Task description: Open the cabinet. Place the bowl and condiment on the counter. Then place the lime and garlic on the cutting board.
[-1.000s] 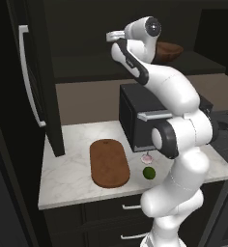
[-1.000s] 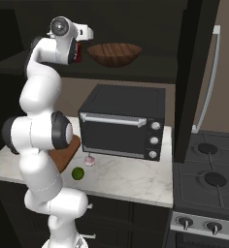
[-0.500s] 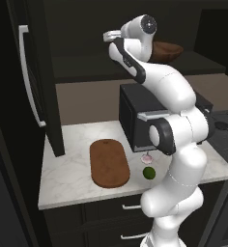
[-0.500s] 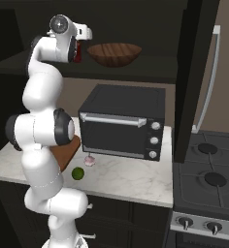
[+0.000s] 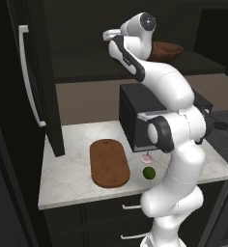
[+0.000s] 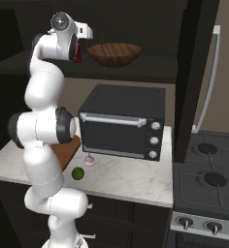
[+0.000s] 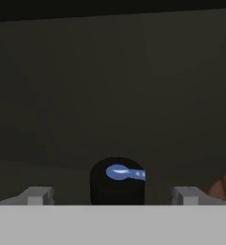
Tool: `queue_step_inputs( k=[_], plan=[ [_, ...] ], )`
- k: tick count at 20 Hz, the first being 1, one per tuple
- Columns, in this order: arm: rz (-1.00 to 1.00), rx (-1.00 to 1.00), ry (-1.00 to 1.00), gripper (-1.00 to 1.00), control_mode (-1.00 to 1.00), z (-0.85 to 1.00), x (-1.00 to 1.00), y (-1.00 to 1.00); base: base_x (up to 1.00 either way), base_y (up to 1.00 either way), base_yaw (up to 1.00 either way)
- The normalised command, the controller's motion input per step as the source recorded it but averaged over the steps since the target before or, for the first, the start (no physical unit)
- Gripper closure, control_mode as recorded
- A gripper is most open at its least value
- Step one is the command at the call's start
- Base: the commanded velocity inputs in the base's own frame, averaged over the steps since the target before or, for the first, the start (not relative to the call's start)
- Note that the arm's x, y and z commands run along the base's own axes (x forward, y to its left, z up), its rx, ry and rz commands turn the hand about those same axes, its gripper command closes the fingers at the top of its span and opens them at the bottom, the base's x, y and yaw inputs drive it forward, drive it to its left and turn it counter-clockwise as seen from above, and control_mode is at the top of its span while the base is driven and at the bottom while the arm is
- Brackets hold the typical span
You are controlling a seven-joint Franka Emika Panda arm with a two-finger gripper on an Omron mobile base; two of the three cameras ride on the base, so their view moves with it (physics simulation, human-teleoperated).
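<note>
Two finger tips of the gripper [image 7: 113,195] are standing wide apart on either side of the small red bottle's black cap [image 7: 117,181], gripping nothing yet. That condiment [image 6: 77,52] is sitting on the open near-black cabinet's shelf [image 6: 150,72], just left of the wide brown wooden bowl [image 6: 114,54]. Below, the dark-green lime [image 5: 149,172] and pale garlic bulb [image 5: 147,158] are lying on the white marbled bench [image 5: 67,169], right of the reddish-brown cutting board [image 5: 109,162]. A grip taken only on the cap risks slipping, tipping the bottle against the bowl.
</note>
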Motion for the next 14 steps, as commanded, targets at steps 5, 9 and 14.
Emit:
queue_step_inputs(
  k=[5, 9, 14],
  plan=[
    [0.00, 0.00, 0.02, 1.00, -1.00, -0.03, 0.07, 0.02, 0.00, 0.00, 0.00],
    [0.00, 0.00, 0.03, 1.00, -1.00, -0.05, 0.04, 0.00, 0.00, 0.00, 0.00],
    [0.00, 0.00, 0.03, 1.00, -1.00, -0.01, 0.00, 0.01, 0.00, 0.00, 0.00]
  ],
)
